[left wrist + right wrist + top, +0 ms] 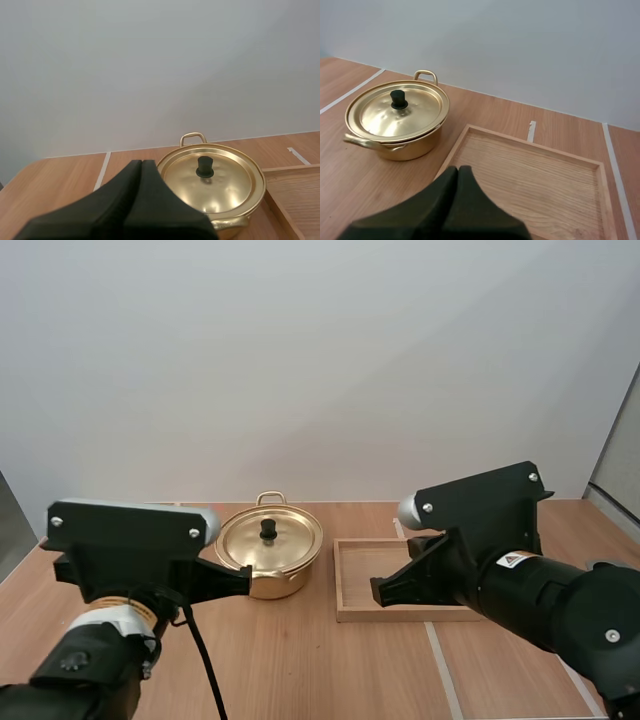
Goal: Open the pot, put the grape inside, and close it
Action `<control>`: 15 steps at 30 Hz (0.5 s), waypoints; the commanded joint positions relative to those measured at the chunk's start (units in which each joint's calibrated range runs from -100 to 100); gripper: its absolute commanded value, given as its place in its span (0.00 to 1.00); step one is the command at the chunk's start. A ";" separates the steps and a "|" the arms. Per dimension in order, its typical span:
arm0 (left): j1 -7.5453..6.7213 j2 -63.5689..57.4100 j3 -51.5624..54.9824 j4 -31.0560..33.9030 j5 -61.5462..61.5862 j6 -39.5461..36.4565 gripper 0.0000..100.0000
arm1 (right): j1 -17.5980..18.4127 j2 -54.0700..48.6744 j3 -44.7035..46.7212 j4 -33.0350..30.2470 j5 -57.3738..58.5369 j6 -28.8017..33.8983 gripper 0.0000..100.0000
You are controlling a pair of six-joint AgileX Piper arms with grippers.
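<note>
A gold pot (268, 558) stands on the wooden table with its lid (270, 537) on, black knob (268, 530) upward. My left gripper (243, 583) hovers just left of the pot, its fingers lying together as one dark wedge with nothing in them. In the left wrist view the gripper (141, 164) points past the pot's left side. My right gripper (380, 592) hangs over the front left of the wooden tray (372, 556), shut on nothing. From the right wrist, that gripper (457, 170) is near the tray's (540, 170) corner, the pot (395, 120) beyond it.
The tray lies right of the pot, nothing on its bare wood. White tape lines (440, 660) cross the table, one beside the tray (531, 131). A plain grey wall stands behind the table's far edge.
</note>
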 commanded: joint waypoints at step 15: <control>1.35 -0.14 8.84 0.47 -2.57 -5.64 0.00 | -0.12 -0.40 1.32 -0.18 -4.31 -1.95 0.00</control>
